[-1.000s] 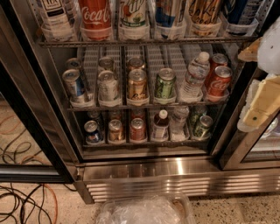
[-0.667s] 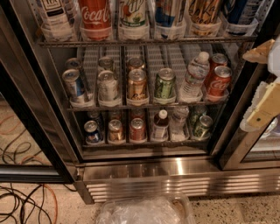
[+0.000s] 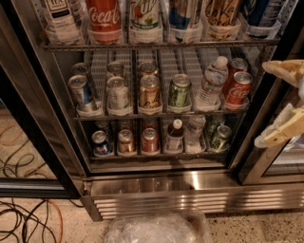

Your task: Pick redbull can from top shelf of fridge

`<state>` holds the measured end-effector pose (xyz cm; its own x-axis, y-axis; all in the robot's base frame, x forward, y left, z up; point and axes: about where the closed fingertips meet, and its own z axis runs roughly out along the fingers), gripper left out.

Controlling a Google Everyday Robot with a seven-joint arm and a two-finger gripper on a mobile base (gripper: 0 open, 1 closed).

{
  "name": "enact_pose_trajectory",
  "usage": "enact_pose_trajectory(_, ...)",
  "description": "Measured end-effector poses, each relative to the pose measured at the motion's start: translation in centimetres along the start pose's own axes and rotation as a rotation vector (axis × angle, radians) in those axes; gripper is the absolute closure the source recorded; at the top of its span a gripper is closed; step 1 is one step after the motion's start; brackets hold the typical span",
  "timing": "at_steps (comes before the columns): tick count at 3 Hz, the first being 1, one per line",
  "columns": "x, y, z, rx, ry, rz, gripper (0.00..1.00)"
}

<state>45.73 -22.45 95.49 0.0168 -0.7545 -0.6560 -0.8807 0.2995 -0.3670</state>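
The gripper (image 3: 262, 104) hangs at the right edge of the view, in front of the black frame of the fridge (image 3: 156, 187), level with the middle rack; its cream jaws stand apart with nothing between them. The redbull can (image 3: 182, 13) stands on the top shelf (image 3: 156, 46), right of centre in a white lane, with only its blue and silver lower part showing below the picture's top edge. It is well apart from the gripper, up and to its left. A Coca-Cola can (image 3: 104, 16) stands two lanes left of it. Cables (image 3: 28, 218) lie on the floor at lower left.
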Motion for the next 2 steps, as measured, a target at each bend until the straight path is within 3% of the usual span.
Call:
enact_pose_trajectory(1, -1.87, 0.49, -0.36, 0.004, -0.085, -0.048, 0.0)
enact_pose_trajectory(2, -1.87, 0.49, -0.36, 0.004, -0.085, -0.048, 0.0)
